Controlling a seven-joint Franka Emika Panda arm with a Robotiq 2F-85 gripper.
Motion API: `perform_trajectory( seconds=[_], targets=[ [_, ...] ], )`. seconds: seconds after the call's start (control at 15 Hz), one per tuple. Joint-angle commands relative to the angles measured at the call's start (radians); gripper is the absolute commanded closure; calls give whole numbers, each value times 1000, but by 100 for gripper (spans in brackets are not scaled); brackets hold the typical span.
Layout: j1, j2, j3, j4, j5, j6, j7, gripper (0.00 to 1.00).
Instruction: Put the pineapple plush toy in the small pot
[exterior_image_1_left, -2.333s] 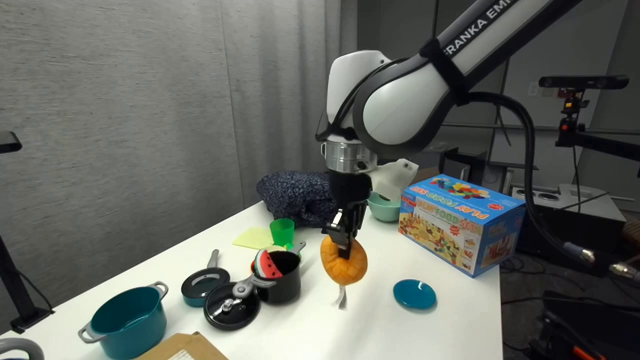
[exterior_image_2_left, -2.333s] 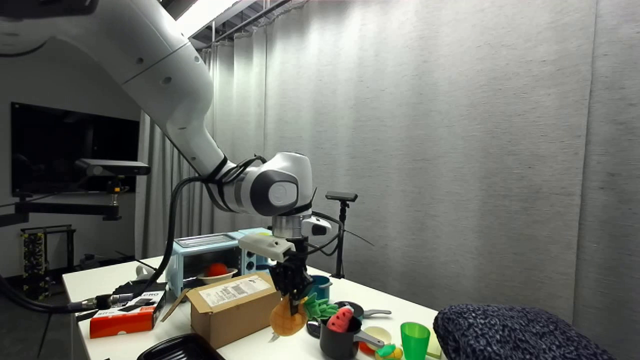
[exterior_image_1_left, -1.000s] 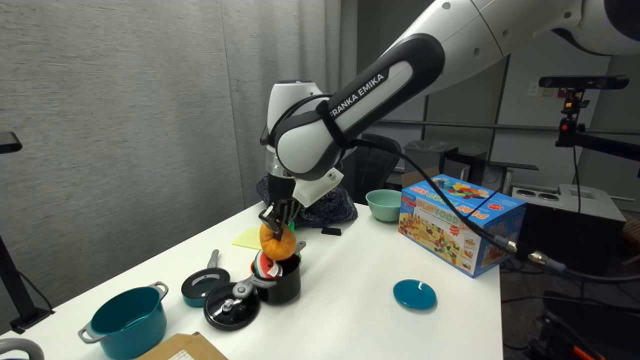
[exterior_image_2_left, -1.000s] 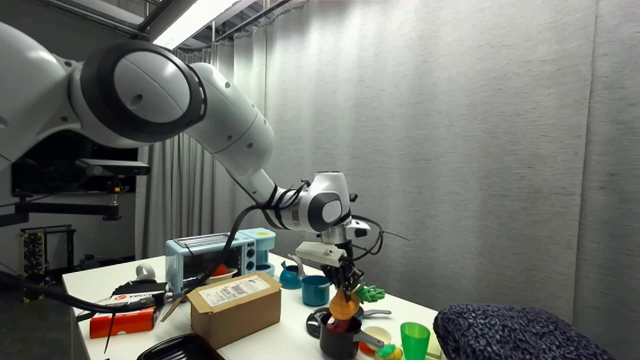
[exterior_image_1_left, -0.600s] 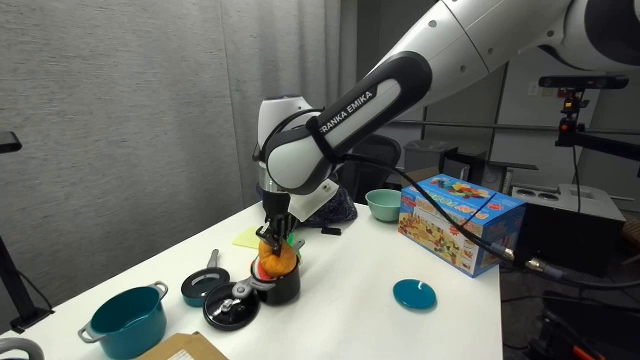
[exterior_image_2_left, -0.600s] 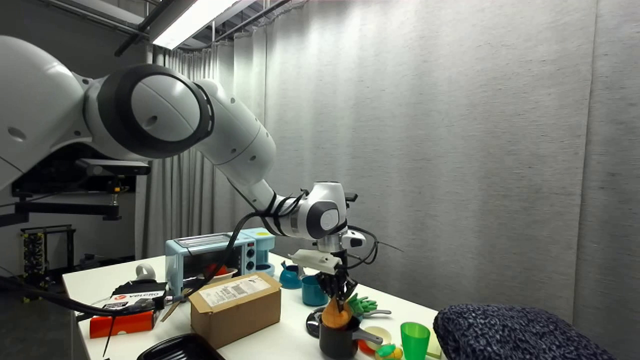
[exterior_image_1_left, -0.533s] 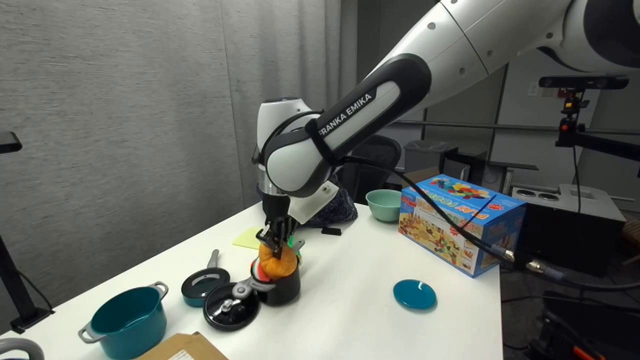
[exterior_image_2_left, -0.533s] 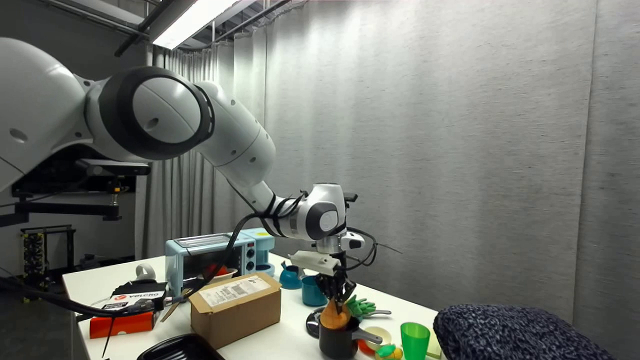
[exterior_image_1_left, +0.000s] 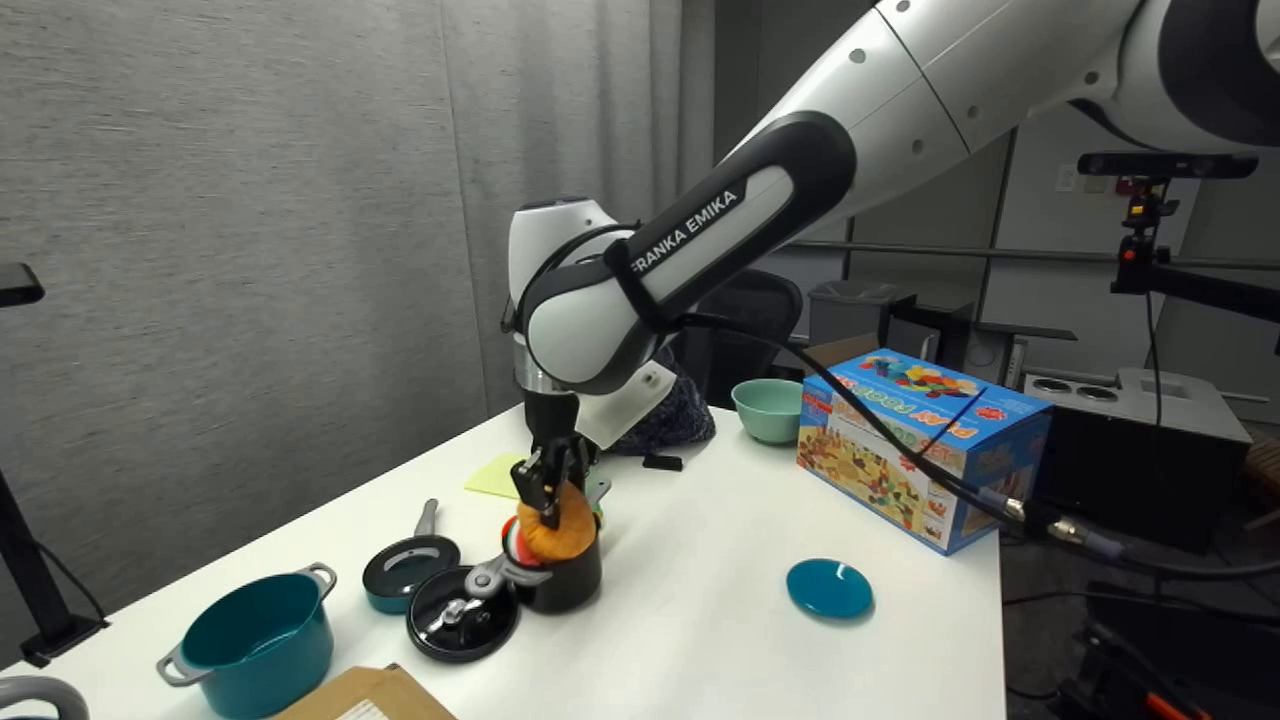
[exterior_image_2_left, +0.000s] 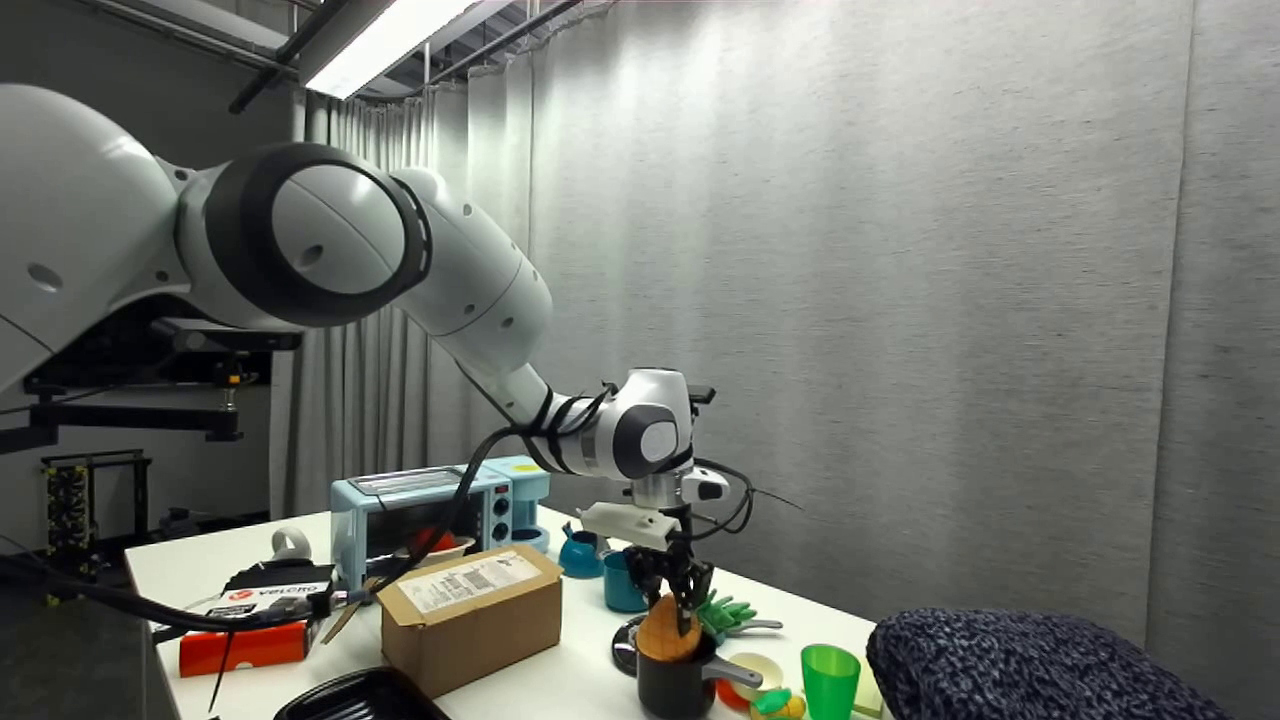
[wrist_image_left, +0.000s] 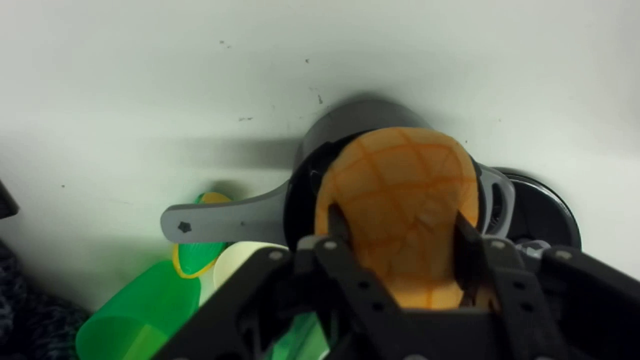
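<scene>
Fingers (wrist_image_left: 343, 260) flank the pineapple plush toy (wrist_image_left: 400, 200) in the small pot's (wrist_image_left: 360, 117) mouth, wrist-view centre; whether gripping, I cannot tell.

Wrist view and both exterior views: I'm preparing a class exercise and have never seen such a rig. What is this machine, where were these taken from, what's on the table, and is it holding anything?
The machine is one white, jointed robot arm ending in a black two-fingered gripper. Two exterior views come from cameras standing in different places; the wrist view comes from a camera on the wrist, looking past the fingers. On the white table, among other things, are a round teal pot with grey side handles, a flat blue disc and a brown cardboard box. Between the fingers is a roundish orange pineapple plush toy, at the mouth of a small dark round pot; whether they are gripping it or open, I cannot tell.
</scene>
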Motion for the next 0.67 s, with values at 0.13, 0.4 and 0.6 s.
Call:
perform_trajectory(
  seconds=[0.13, 0.4, 0.6],
  targets=[
    [-12, -23, 1, 19, 5, -33, 5, 5],
    [-29, -66, 33, 28, 36, -71, -38, 0],
    [-29, -112, 62, 35, 50, -162, -87, 0]
  ],
)
